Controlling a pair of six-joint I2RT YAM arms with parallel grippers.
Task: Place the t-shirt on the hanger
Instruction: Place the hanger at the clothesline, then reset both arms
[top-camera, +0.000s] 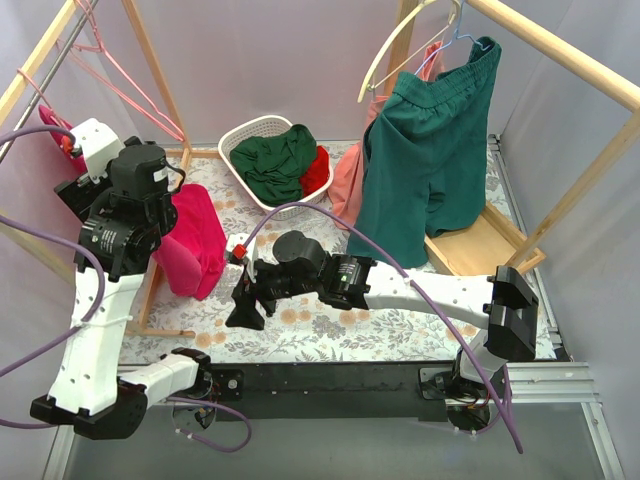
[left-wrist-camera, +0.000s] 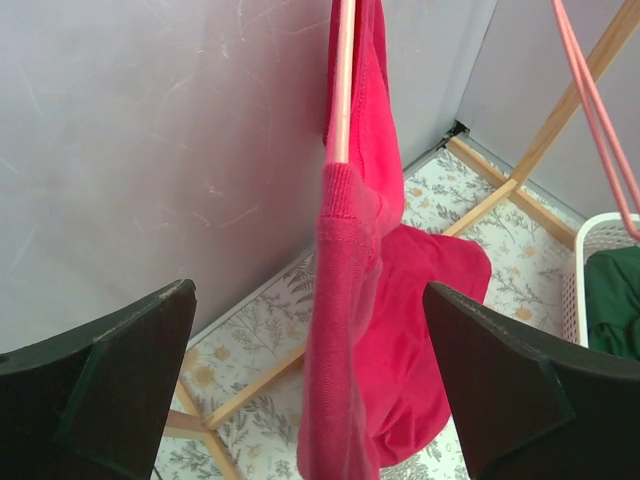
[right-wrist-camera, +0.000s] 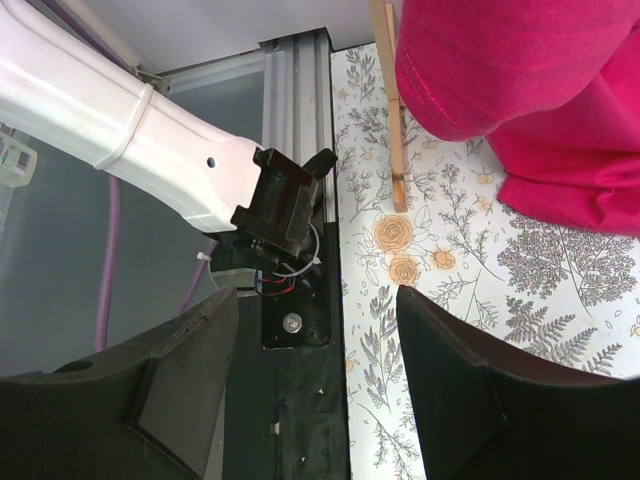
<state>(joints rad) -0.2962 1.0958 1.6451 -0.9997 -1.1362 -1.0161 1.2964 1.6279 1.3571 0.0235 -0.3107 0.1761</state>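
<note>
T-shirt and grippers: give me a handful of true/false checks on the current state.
1. The right gripper is shut on the t-shirt. False: it is open and empty, with the t-shirt off to one side.
2. The left gripper is open. True.
3. The white basket holds a dark green garment. True.
4. The green shorts lie flat on the table. False: they hang from the right wooden rack.
5. The t-shirt is in the basket. False: it hangs by the left wooden frame, outside the basket.
</note>
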